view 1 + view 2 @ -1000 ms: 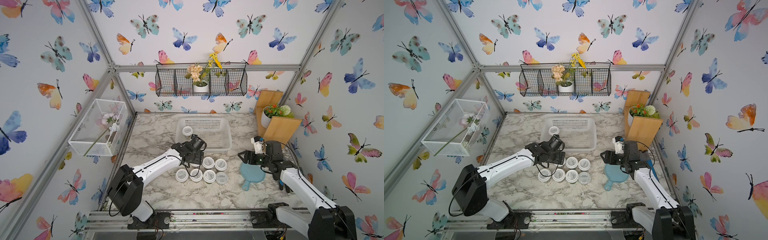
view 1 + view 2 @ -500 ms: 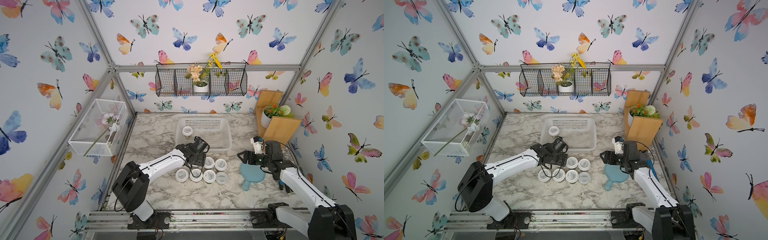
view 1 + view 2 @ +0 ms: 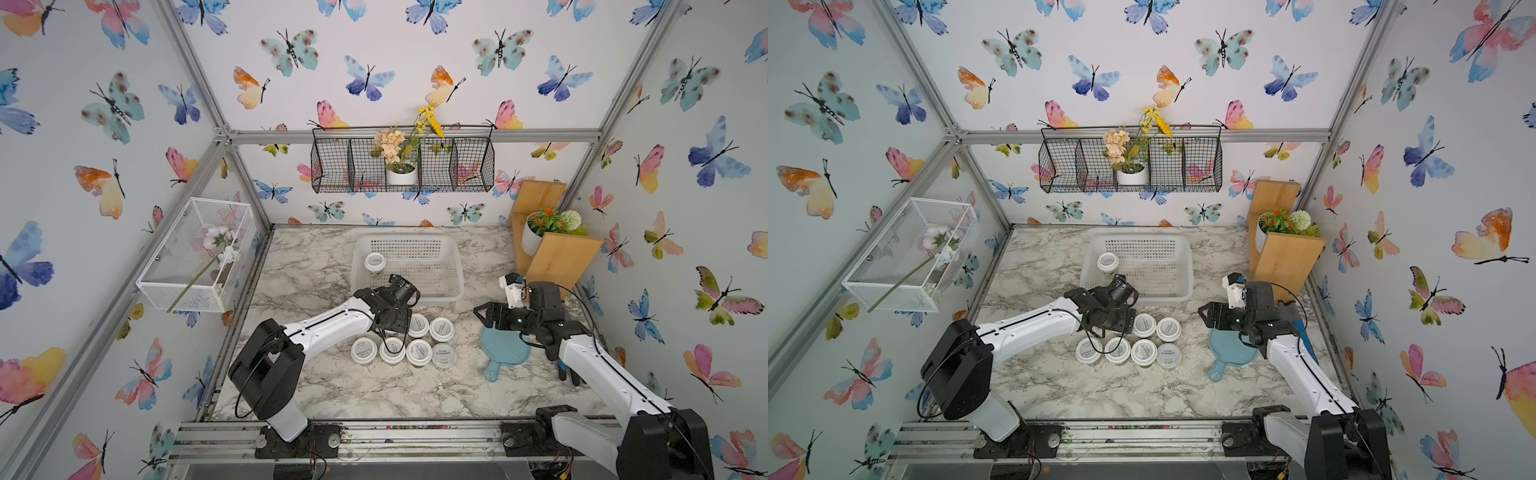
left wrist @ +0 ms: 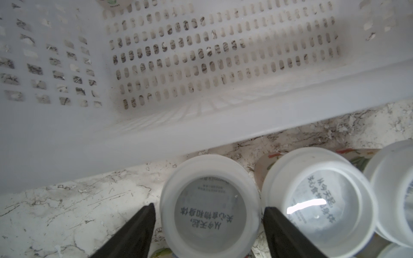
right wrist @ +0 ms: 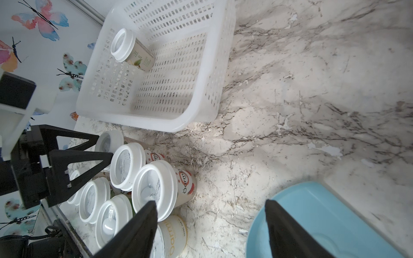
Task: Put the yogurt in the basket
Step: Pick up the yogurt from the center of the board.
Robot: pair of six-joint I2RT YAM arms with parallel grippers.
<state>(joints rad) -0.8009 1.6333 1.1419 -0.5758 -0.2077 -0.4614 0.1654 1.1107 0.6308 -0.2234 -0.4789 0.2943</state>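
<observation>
A yogurt jar is now straddled by left fingers.
These and the right fingers are spread, nothing pinched; a grasp is judged imminent.

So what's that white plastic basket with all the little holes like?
The low rectangular white plastic basket has a smooth rim and slotted walls and floor. It sits on the marble-patterned tabletop, toward the back. One small round white-lidded yogurt jar stands upright inside, by its left wall; nothing else is in it.
</observation>
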